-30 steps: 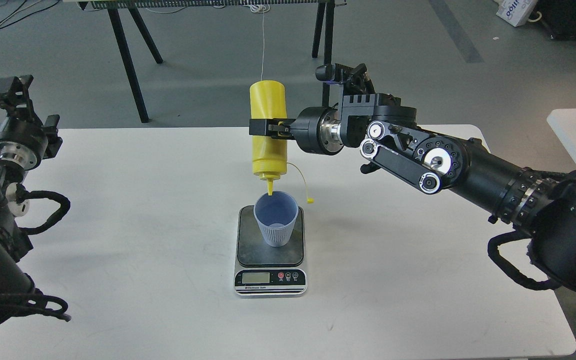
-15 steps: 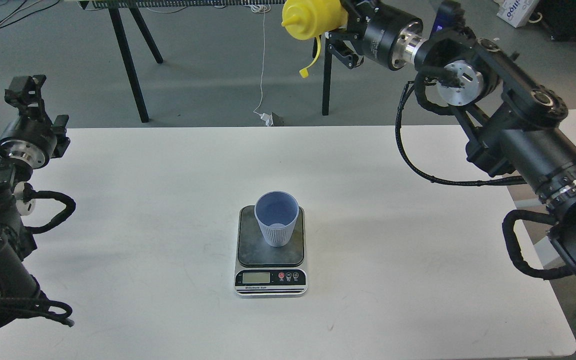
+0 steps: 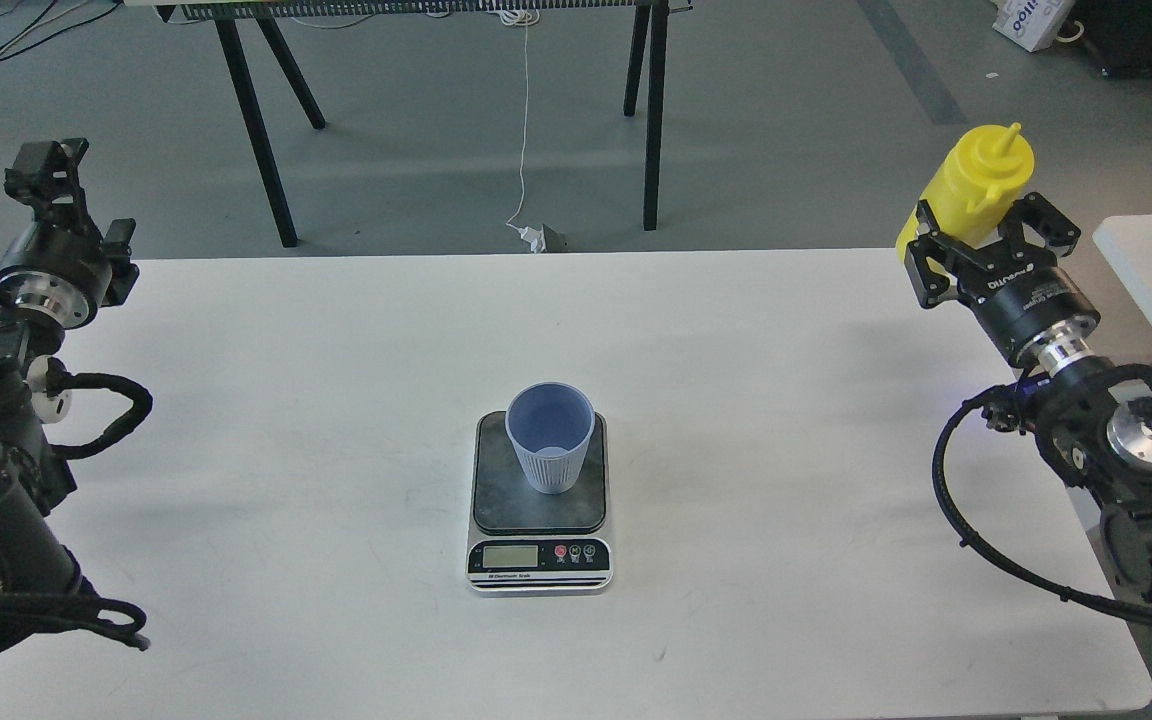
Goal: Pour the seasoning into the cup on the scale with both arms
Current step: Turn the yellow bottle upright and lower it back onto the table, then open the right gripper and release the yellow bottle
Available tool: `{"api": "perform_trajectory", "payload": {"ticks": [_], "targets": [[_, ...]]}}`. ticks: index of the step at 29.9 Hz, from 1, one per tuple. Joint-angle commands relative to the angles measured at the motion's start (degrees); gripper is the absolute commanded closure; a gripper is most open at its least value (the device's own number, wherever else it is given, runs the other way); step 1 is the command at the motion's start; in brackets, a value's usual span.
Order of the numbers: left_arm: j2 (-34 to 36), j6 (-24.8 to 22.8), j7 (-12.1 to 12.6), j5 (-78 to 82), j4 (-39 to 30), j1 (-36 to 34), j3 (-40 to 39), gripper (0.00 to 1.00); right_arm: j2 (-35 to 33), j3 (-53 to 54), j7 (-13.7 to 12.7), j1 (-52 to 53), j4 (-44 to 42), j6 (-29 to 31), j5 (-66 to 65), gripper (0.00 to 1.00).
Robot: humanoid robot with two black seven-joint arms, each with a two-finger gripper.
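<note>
right hand (image 3: 986, 235) pinching seasoning (image 3: 976, 185); left hand (image 3: 44, 165) unclear; cup (image 3: 549, 437) on scale (image 3: 539, 520)

A robotics lab or workshop: a bare white worktop (image 3: 336, 400) stands on a grey concrete floor (image 3: 786, 120), with black trestle legs (image 3: 256, 120) at 11 o'clock, a trailing white cable (image 3: 524, 120) at 12, and a cardboard box (image 3: 1031, 20) at 1.

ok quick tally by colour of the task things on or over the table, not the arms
yellow: 1, the yellow plastic squeeze bottle
blue-grey: 1, the ribbed plastic cup
dark and silver: 1, the flat digital scale
total: 3
</note>
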Motion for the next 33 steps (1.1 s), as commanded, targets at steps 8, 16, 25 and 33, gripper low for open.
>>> {"api": "perform_trajectory", "payload": {"ticks": [8, 16, 25, 33], "targets": [[-0.2, 0.01, -0.01, 0.03, 0.03, -0.2, 0.34, 0.0, 0.87, 0.7, -0.65, -14.11, 5.51, -0.01, 2.63, 0.96], [-0.29, 0.01, -0.01, 0.03, -0.06, -0.46, 0.43, 0.0, 0.87, 0.0, -0.47, -18.6, 5.16, -0.01, 2.1, 0.9], [-0.38, 0.01, -0.01, -0.06, -0.06, -1.08, 0.07, 0.0, 1.84, -0.09, -0.21, -20.27, 5.07, -0.01, 2.01, 0.75], [-0.38, 0.01, -0.01, -0.06, -0.06, -0.99, 0.34, 0.0, 1.67, -0.27, -0.21, -20.71, 6.39, -0.01, 1.66, 0.0]]}}
